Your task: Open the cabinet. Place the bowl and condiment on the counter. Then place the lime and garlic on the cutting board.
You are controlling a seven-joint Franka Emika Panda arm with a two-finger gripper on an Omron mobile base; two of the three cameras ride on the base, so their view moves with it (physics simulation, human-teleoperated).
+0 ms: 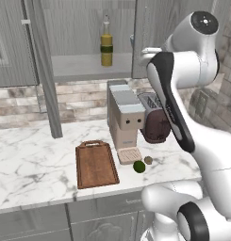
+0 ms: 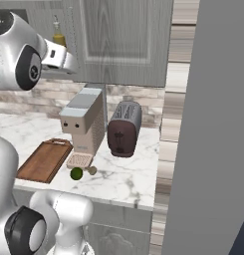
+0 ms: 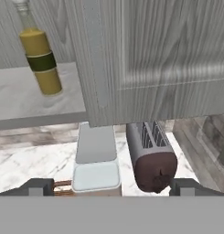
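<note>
The cabinet [image 1: 88, 28] has its left door swung open and its right door [image 3: 168, 55] closed. On the grey shelf [image 3: 35, 100] inside stands the condiment [image 1: 106, 44] [image 3: 40, 61], a slim yellow-olive bottle. My gripper [image 1: 137, 47] [image 2: 72, 65] [image 3: 113, 187] hangs open and empty at the closed door's inner edge, right of the bottle and apart from it. Below, on the counter [image 1: 32, 164], lies the dark brown cutting board [image 1: 95, 164] [image 2: 44, 162]. Right of the board sit the lime [image 1: 139, 166] [image 2: 76, 173] and the garlic [image 1: 148, 160] [image 2: 92, 171]. The bowl is out of view.
A beige coffee machine [image 1: 124, 117] [image 3: 97, 160] and a dark red toaster [image 1: 154, 124] [image 3: 152, 160] stand under the cabinet against the brick wall. The open left door [image 1: 46, 94] juts over the counter. A tall grey panel [image 2: 213, 124] rises at the right.
</note>
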